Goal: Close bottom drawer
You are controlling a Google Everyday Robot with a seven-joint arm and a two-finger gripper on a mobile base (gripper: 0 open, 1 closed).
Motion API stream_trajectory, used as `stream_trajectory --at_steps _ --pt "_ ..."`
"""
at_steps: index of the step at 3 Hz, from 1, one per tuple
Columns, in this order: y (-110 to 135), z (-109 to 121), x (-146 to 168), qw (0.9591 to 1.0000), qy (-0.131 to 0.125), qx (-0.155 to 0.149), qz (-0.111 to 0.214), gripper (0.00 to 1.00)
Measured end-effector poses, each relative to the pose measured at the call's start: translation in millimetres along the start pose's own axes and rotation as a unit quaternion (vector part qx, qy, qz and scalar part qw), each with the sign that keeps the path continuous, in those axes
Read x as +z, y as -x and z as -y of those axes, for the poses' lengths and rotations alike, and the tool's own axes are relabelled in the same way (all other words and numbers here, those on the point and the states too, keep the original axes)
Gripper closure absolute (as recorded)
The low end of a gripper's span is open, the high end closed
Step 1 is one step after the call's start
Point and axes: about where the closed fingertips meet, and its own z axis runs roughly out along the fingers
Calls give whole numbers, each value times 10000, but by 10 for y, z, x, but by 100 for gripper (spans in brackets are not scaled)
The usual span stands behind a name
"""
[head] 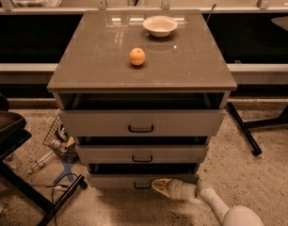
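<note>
The grey-brown cabinet point(191, 74) has three drawers, all pulled out a little. The bottom drawer point(116, 180) is the narrowest, with a small black handle point(142, 186) low on its front. My gripper point(158, 185) comes in from the lower right on a white arm point(214, 204). Its tip lies against the bottom drawer's front, just right of the handle. The mid-width drawer point(142, 153) and the widest top drawer point(141, 122) sit above it.
An orange point(137, 56) and a white bowl point(160, 25) rest on the cabinet top. A dark chair point(12, 140) and floor clutter with a cable point(59, 147) are at the left. A black stand leg point(243, 128) crosses the floor at the right.
</note>
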Motion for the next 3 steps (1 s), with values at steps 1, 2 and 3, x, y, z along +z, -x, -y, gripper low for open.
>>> stream_trajectory --at_steps 1,2,3 --pt "-5 56 -21 10000 -54 -13 4 100" --pt "-74 171 236 9999 -65 79 135 100" --pt "-74 170 237 9999 -65 79 136 100"
